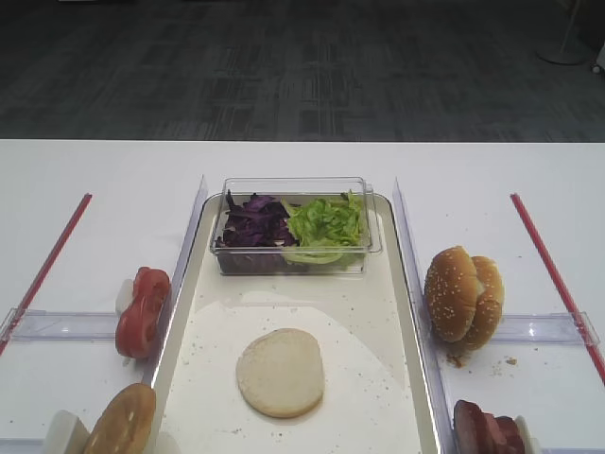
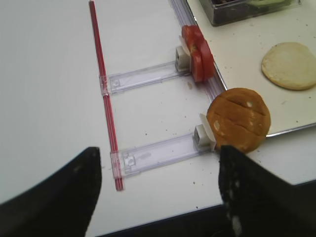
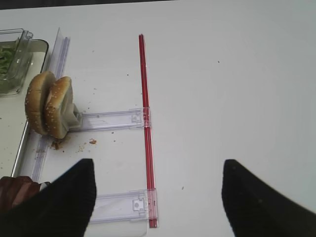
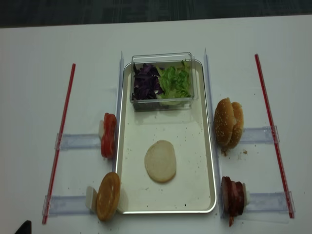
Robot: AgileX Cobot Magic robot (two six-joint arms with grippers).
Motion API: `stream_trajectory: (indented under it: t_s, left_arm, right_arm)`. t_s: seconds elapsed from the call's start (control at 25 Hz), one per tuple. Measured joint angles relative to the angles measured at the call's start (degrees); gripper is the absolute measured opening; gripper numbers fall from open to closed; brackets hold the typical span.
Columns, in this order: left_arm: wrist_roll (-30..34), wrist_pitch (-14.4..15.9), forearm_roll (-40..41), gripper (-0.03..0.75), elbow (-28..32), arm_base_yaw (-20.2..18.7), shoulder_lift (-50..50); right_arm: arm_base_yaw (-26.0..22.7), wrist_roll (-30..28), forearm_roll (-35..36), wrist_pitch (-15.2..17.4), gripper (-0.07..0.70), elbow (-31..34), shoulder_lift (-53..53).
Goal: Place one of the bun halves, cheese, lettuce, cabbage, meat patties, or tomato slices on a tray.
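I see the flat cream bun half (image 1: 280, 372) lying at the centre of the large silvery-cream tray (image 1: 408, 350), so that placement looks done. Both sets of jaws stand spread and empty. Next I probably reach to the tray's near right corner for the reddish-brown meat patties (image 4: 233, 196).

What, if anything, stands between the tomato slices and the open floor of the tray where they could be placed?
Only the tray's own raised left rim and the clear plastic rail along it. The tomato slices stand on edge just outside it, and the tray floor beside them is bare except for crumbs. The flat bun half lies nearer the middle, and the clear box sits at the far end.
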Motion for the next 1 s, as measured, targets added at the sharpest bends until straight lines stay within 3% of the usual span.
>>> stream_trajectory:
  t_s: [0.2,0.52,1.0]
  left_arm:
    - [-0.26,-0.26,0.0,0.463,1.91,0.0,-0.99]
    - [-1.92,-3.86,1.08,0.463,3.64,0.0,-1.02]
    - [-2.81,-4.72,2.01,0.463,4.03,0.13,-1.02]
  right_arm:
    - [0.0,0.0,0.0,0.0,0.552,0.0,0.0]
    - [0.0,0.0,0.0,0.0,0.552,0.0,0.0]
    - [0.0,0.0,0.0,0.0,0.552,0.0,0.0]
